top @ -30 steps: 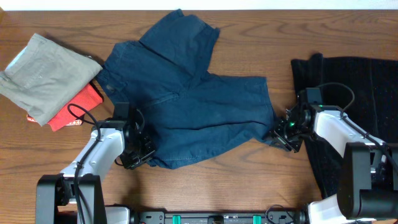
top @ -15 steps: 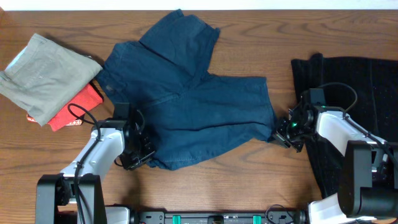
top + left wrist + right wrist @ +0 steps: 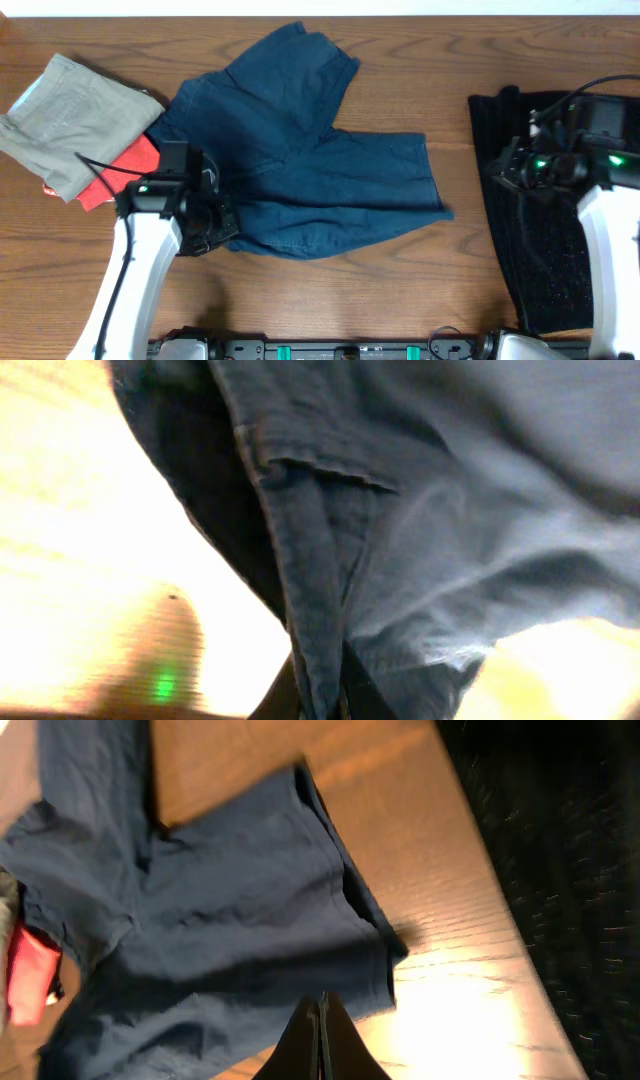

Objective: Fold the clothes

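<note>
The dark navy trousers point(image 3: 300, 160) lie spread on the wooden table, one leg toward the far edge and one toward the right. My left gripper point(image 3: 208, 228) is shut on their near-left edge; in the left wrist view a seamed fold of the trousers point(image 3: 450, 510) runs down between the fingers point(image 3: 322, 695). My right gripper point(image 3: 503, 170) hangs above the table to the right of the trousers, by the black cloth's edge. In the right wrist view its fingers point(image 3: 322, 1025) are pressed together with nothing between them, above the right leg's hem point(image 3: 200, 920).
A black sparkly cloth point(image 3: 580, 250) covers the table's right side and also shows in the right wrist view point(image 3: 560, 840). A folded grey-khaki garment point(image 3: 70, 120) lies on a red one point(image 3: 115, 180) at the far left, close to my left arm.
My right gripper has let go of the right leg's hem and pulled up and to the right. My left gripper has lifted and shifted up-left, still holding the trousers' edge.
</note>
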